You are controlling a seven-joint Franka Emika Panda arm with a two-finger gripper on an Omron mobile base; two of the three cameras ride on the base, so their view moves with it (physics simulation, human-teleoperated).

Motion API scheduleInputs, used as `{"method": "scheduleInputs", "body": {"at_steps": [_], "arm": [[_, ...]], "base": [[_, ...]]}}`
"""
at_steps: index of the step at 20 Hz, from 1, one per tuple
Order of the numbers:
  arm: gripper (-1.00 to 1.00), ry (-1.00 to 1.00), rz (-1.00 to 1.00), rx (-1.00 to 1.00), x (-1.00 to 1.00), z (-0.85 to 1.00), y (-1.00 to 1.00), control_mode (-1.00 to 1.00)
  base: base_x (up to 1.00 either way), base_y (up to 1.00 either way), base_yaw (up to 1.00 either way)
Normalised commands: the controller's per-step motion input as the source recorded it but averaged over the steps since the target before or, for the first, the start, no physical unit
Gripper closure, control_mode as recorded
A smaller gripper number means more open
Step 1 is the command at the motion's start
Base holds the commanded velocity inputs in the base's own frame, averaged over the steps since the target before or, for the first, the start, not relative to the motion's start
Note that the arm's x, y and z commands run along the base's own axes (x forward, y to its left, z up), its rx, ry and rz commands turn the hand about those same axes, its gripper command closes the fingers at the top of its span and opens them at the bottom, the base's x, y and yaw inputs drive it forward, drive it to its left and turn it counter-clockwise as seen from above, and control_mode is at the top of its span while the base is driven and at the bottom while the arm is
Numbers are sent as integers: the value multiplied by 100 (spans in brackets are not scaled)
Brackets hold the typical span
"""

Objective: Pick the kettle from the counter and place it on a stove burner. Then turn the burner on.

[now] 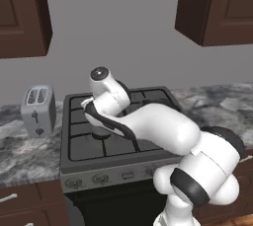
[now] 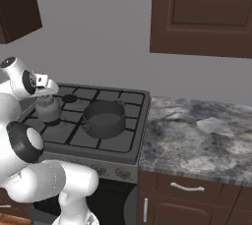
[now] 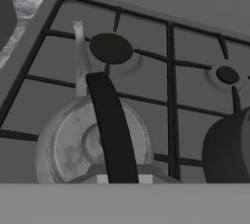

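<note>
The kettle sits on the stove's black grates, at the front left of the cooktop, its rounded silvery-grey body mottled and dull, with a thin spout pointing toward the back. Seen from above in the hand view, a dark arched handle runs across its lid. In the right base view the kettle is just beside the white wrist, to the left of the wide dark pot, the two apart. A round black burner lies beyond the spout, bare, and a smaller disc lies further right. The tool is hard to make out, low behind the arm; its fingers stand apart, and it appears clamped on the kettle's handle, though the contact itself is hidden. A silver toaster stands on the marbled tabletop left of the stove. More tabletop runs to the right over brown cabinets
</note>
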Motion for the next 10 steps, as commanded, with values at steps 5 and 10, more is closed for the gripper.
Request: {"method": "scheduleInputs", "body": {"at_steps": [5, 10], "arm": [[100, 8, -1, -3, 48, -16, 20, -100], [100, 8, 0, 0, 36, -11, 27, -100]], "base": [[0, 0, 0], [0, 0, 0]]}}
